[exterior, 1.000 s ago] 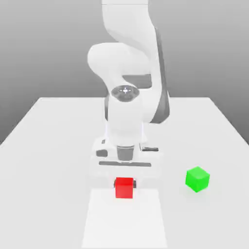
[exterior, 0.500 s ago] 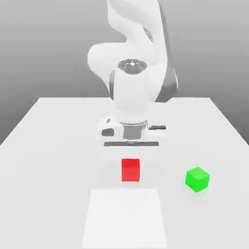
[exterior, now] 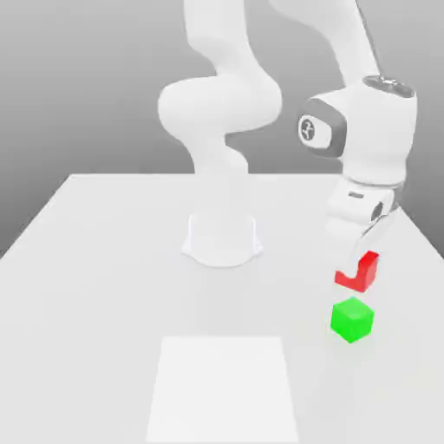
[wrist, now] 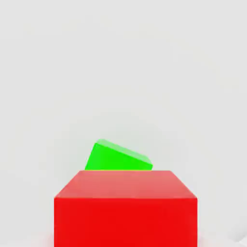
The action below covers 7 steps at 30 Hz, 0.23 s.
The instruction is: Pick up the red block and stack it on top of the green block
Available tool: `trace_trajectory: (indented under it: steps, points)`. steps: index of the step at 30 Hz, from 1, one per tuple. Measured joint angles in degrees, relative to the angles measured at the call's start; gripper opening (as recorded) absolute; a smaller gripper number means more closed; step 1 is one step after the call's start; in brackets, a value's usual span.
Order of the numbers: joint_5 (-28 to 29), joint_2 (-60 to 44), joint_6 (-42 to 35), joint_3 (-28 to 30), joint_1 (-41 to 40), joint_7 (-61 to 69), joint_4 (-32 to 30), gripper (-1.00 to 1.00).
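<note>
The big white table (exterior: pixel 95 303) is flat; the white robot arm (exterior: pixel 373 130) bends over to the exterior view's right; its gripper (exterior: pixel 356 258) is shut on the red block (exterior: pixel 368 272) and holds it up; the green block (exterior: pixel 352 319) sits on the table, just below the red one in the exterior view.

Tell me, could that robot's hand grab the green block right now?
Probably not right away: the hand already seems to be holding the red block, so it would likely need to put that down first. Otherwise, the green block sits close by, seemingly with nothing on top.
</note>
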State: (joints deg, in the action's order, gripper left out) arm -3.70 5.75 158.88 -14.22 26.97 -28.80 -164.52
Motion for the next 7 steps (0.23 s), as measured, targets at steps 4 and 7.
trace_trajectory:
  steps: [4,7]
  points:
    - [6.3,-8.0,7.5,0.8,-0.8,-4.3,0.3,1.00]
    - [6.3,-8.0,7.5,0.8,-0.8,-4.3,0.3,1.00]
